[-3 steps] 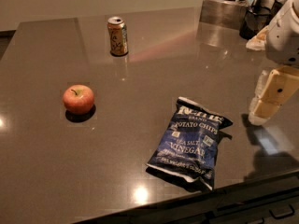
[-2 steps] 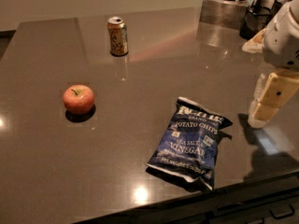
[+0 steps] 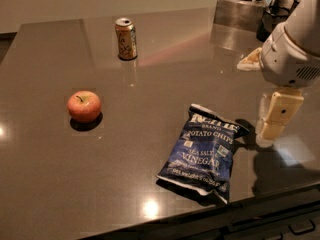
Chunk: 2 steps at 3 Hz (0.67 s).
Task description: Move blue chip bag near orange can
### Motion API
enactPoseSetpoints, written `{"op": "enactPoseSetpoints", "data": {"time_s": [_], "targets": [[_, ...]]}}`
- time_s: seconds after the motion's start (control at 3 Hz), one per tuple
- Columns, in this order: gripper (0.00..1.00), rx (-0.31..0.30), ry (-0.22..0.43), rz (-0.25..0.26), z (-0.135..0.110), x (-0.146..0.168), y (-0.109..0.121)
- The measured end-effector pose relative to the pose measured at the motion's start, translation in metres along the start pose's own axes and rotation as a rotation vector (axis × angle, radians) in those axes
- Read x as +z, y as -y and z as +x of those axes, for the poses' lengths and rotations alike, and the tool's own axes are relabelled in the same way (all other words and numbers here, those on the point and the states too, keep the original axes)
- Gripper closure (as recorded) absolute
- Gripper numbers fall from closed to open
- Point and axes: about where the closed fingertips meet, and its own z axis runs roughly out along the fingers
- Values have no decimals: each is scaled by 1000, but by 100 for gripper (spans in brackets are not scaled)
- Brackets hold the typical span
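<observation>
The blue chip bag (image 3: pixel 204 152) lies flat on the dark table near the front edge, right of centre, lettering up. The orange can (image 3: pixel 126 38) stands upright at the back, left of centre, far from the bag. My gripper (image 3: pixel 275 118) hangs at the right, just right of the bag's top corner and a little above the table. Two cream fingers show, one pointing down, the other jutting left. It holds nothing that I can see.
A red apple (image 3: pixel 84 106) sits on the left part of the table (image 3: pixel 165 84). A metal box (image 3: pixel 239 11) and dark containers stand at the back right corner. The table's front edge runs just below the bag.
The gripper has shifted slightly left toward the bag's top right corner. The bag, can and apple have not moved.
</observation>
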Motion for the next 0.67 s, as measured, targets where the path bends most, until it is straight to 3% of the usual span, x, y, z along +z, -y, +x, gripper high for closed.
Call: {"op": "enactPoseSetpoints", "data": {"time_s": [0.67], "targets": [[0, -135, 48, -129, -16, 48, -16]]}}
